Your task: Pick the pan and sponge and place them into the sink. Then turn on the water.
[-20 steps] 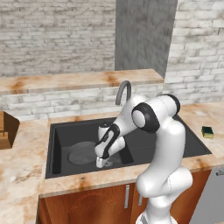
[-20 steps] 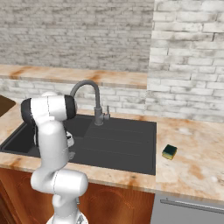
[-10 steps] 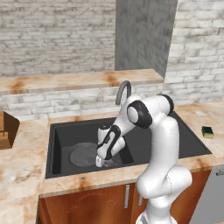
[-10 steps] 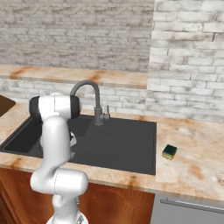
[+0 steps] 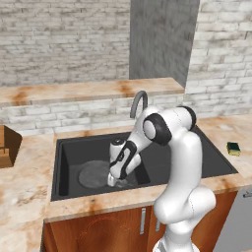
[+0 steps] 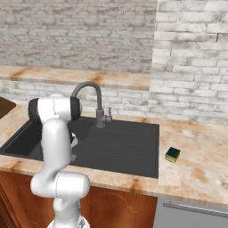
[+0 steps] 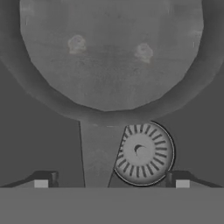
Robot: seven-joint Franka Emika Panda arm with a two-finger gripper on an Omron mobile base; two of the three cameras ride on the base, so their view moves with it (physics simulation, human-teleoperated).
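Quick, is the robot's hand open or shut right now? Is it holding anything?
Hand: open, holding nothing; its fingertips stand wide apart on either side of the pan handle, low in the sink.

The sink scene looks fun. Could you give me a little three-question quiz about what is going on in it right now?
1. True or false: the pan lies inside the sink.
2. Where is the sponge? A) in the sink B) on the counter right of the sink C) in the gripper
3. Fill in: in the hand view, the gripper's fingers stand ____, either side of the pan's handle, with the round drain beside it.

Key
1. True. It rests flat on the basin floor.
2. B. It sits alone on the stone counter, clear of the basin.
3. Open. They stand wide apart and hold nothing.
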